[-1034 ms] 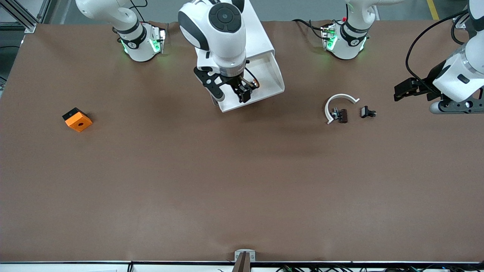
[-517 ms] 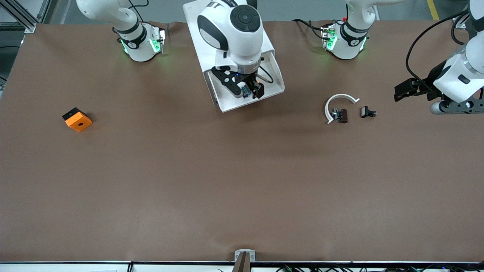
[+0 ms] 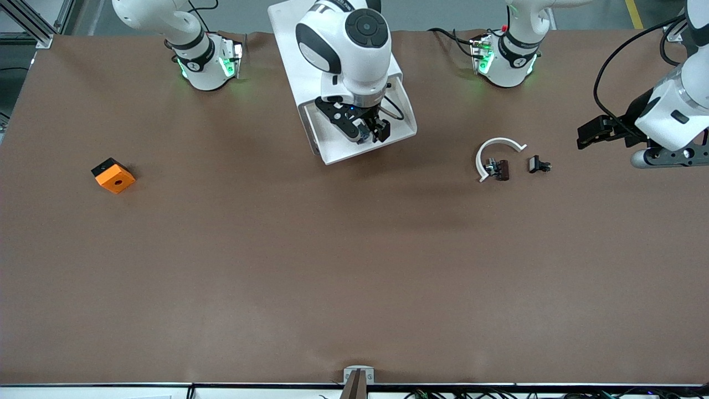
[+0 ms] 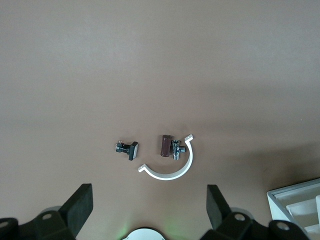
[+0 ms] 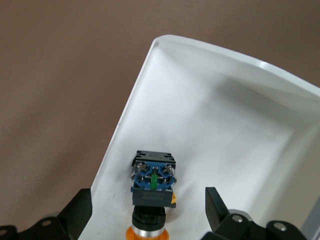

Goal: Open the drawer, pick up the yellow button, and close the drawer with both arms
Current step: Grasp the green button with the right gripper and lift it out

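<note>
Shifted over the last second from the front lip of the open drawer to a spot farther in over the tray: the right gripper, now settled almost straight above the button. Hardly moved in the last half second, so lined up for the pick rather than travelling. Jaws spread wide, nothing between them, one on each side of the button in the right wrist view. Drawer already pulled out from the white cabinet, so opening looks done; grasp, lift and closing all yet to come.

Parked above the left arm's end of the desk: the left gripper, unchanged across the second, jaws equally wide and empty, waiting.

Lying on its side on the white drawer floor, close to one side wall: the button. Orange round cap at one end, black collar in the middle, blue block with metal screw terminals and a green mark at the other. Barely visible from the front camera, probably just a sliver of blue under the wrist.

Elsewhere on the desk: an orange square block, a white curved clip, two small dark parts.
</note>
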Robot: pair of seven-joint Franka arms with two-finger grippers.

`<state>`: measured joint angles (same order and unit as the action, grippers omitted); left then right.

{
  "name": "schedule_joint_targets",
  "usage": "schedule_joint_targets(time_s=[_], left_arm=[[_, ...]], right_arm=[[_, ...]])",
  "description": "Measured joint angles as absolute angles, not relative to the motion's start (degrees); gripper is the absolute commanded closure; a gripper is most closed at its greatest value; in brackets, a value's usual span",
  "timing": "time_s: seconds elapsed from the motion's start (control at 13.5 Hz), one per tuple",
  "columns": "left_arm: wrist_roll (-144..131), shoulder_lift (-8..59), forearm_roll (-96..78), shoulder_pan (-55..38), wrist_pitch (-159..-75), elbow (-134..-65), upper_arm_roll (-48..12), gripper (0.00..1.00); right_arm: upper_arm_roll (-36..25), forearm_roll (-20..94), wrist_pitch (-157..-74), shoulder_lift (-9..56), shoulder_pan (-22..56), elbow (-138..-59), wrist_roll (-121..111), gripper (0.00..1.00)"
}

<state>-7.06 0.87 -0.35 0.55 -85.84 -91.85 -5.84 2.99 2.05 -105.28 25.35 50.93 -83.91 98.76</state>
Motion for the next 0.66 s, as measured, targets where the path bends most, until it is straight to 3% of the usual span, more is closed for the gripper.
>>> schedule_joint_targets(time_s=[0.22, 0.3, 0.66], left_arm=[[-7.06, 0.87, -0.35, 0.55, -85.84, -91.85, -5.85, 0.0], [-7.06, 0.87, -0.35, 0.55, -85.8, -91.85, -5.86, 0.0], [-7.06, 0.87, -0.35, 0.55, -85.11, -91.85, -5.86, 0.0]], right_arm=[[2.99, 2.05, -105.22, 26.3, 51.2, -84.09, 98.76, 0.0], [2.99, 2.05, -105.22, 26.41, 51.31, -84.21, 98.76, 0.08], [2.99, 2.05, -105.22, 26.42, 51.5, -84.53, 98.76, 0.8]])
